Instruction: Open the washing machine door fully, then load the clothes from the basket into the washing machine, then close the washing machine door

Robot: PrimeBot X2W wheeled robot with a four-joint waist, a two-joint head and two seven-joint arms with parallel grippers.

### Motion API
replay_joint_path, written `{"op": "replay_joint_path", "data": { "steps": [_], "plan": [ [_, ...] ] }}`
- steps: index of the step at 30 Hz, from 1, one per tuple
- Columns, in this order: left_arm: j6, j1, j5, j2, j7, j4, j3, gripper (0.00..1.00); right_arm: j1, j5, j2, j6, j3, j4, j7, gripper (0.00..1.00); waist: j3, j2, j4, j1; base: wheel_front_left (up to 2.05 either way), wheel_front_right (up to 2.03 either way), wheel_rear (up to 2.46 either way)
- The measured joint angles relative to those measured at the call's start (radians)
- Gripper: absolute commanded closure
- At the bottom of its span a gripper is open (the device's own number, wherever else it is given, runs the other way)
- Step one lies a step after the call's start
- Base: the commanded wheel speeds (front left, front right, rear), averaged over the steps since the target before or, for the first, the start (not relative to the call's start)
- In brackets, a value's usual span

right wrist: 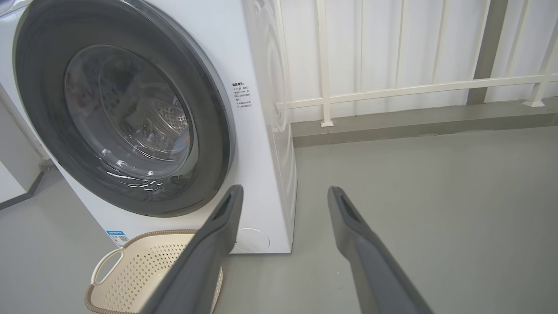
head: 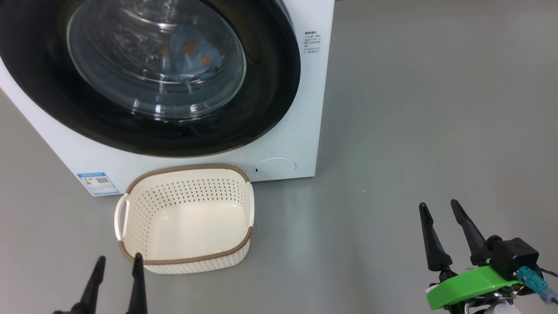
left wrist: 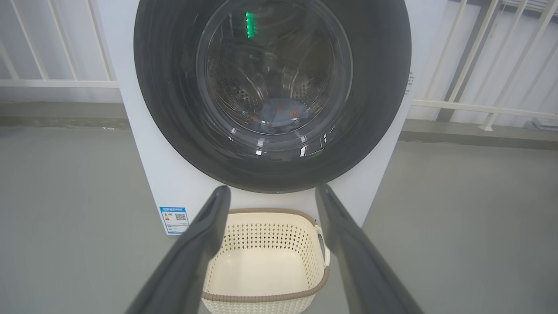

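writing: a blue label point(head: 98, 183) with a qr code sits low on the front of the washing machine point(head: 305, 139), ahead and slightly left of the left gripper point(head: 120, 259); its print is too small to read. a small block of dark print point(head: 312, 42) sits high on the front, far ahead and to the left of the right gripper point(head: 438, 204); also unreadable.
left gripper: released, two dark fingers apart with nothing between them, pointing at the machine's front. one fingertip overlaps the basket's near corner in the head view; contact cannot be told.
right gripper: released, fingers spread and holding nothing, over the grey floor point(head: 414, 109), with a green piece point(head: 471, 285) at its wrist. it points past the machine's corner toward a white railing point(right wrist: 392, 89).
basket: the basket point(head: 187, 168) stands on the floor just ahead of the left gripper, close against the machine's front, well off to the left of the right gripper; its cream inside is bare.
door: the washing machine door point(head: 270, 87) lies shut against the machine, ahead of and above both grippers.
drum: the clothes point(head: 192, 54) lie inside behind the door glass, blue with orange-brown marks.
flap: a small round flap point(head: 274, 168) sits low on the front, just beyond the basket, ahead and to the right of the left gripper.
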Motion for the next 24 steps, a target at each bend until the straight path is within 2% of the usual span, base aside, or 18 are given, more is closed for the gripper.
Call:
{"op": "replay_joint_path", "data": {
  "steps": [6,24],
  "plan": [
    [0.018,0.021,-0.004,0.001,0.000,-0.010,-0.014,0.00,0.008,0.000,0.007,0.000,-0.009,-0.004,0.000,0.00,-0.022,0.0000,0.006,0.0000,0.00,0.00,0.00],
    [0.019,0.042,0.001,0.001,0.000,-0.007,-0.012,0.00,0.028,0.035,0.009,0.000,-0.028,0.003,0.007,0.00,-0.048,0.0000,0.021,0.0000,0.00,0.00,0.00]
  ]
}}
